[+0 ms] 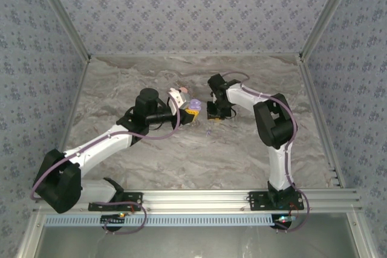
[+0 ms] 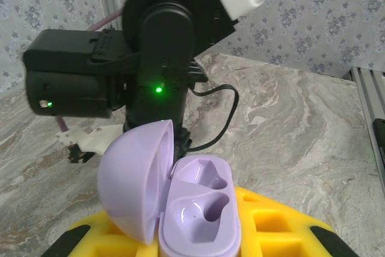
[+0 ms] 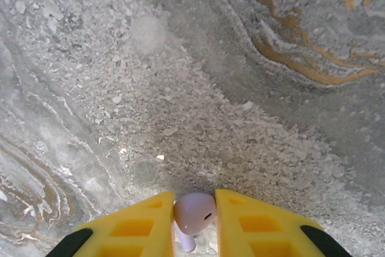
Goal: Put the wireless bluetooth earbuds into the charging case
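Note:
The lilac charging case stands open between the yellow fingers of my left gripper, which is shut on it. Its lid is swung up to the left, and both sockets are empty. In the top view the case sits at the table's middle with the left gripper on it. My right gripper is shut on one lilac earbud, stem pointing down, close over the marbled table. That gripper hangs just right of the case. A tiny pale speck lies below it, too small to identify.
The grey marbled table is bounded by patterned walls and a metal rail at the near edge. The right arm's black wrist looms right behind the case in the left wrist view, with a black cable trailing beside it.

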`<control>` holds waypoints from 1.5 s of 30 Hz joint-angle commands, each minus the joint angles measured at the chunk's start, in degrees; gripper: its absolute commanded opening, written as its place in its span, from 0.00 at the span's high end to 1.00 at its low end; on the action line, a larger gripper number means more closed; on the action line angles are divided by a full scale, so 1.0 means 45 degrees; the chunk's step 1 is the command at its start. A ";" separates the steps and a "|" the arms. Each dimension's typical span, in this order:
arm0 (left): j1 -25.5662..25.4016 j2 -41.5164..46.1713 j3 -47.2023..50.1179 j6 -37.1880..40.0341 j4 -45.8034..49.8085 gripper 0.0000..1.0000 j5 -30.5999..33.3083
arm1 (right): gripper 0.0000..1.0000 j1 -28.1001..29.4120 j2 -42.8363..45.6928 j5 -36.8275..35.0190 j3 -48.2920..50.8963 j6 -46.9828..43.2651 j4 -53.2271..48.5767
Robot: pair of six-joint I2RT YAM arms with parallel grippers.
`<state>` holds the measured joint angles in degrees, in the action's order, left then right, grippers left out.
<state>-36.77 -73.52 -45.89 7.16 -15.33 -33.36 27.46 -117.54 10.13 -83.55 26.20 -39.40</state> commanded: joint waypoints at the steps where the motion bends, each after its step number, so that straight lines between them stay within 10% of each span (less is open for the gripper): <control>1: -0.0040 -0.0160 0.0054 -0.0560 -0.0934 0.97 0.0543 | 0.78 -0.0389 0.0667 0.0187 0.0782 0.0102 0.1036; 22: -0.0066 -0.2054 0.1778 -0.4220 -0.5182 0.94 0.3511 | 0.78 -0.0966 0.4173 0.1253 0.4121 0.0034 0.4865; 45: -0.0498 -0.2977 0.1914 -0.4919 -0.7197 0.93 0.3667 | 0.78 -0.0719 0.7554 0.1789 0.3670 -0.0798 0.5011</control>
<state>-38.44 -86.37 -37.39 -13.85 -42.65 -16.05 23.55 -85.73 16.88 -64.58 24.45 -16.08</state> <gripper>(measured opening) 0.220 0.219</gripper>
